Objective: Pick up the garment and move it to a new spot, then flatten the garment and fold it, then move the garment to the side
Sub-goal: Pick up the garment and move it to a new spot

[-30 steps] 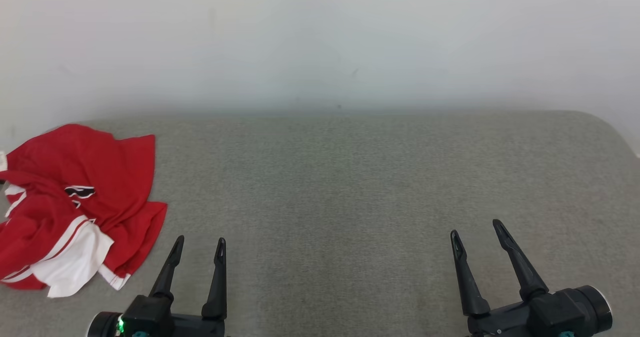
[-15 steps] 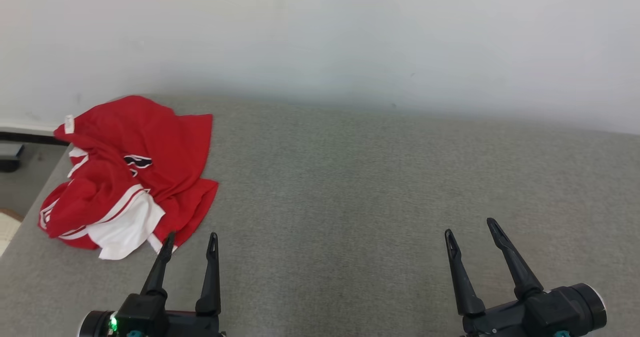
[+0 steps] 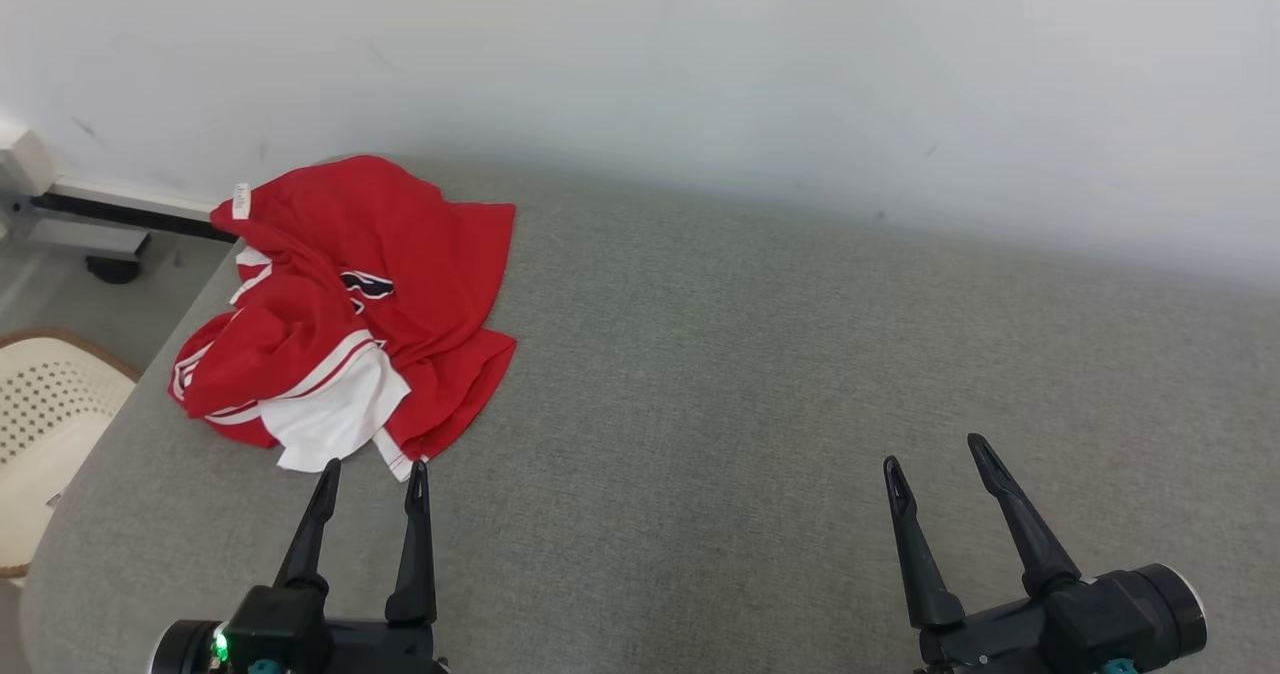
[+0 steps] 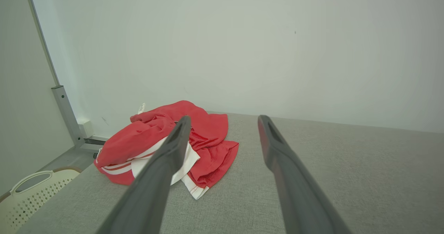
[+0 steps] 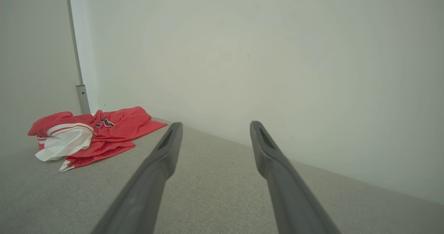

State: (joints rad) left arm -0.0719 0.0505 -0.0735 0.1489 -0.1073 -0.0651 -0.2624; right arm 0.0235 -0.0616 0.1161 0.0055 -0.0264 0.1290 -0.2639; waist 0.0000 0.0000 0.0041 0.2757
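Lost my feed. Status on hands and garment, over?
Left hand open, empty, at near edge of garment. Right hand open, empty, over grey surface. Garment crumpled, red and white, at surface's left end. Nothing in the way.

Garment (image 3: 400, 254) crumpled; under-layers hidden by own folds. Black logo (image 3: 367, 283) part tucked in crease, unreadable. Label (image 3: 241, 201) too small to read. Basket (image 3: 60, 404) cut by L frame edge. Left end effector (image 3: 375, 465) & right end effector (image 3: 932, 451): housings cut by bottom edge, head view. L wrist view: finger (image 4: 166, 164) covers garment's mid part.
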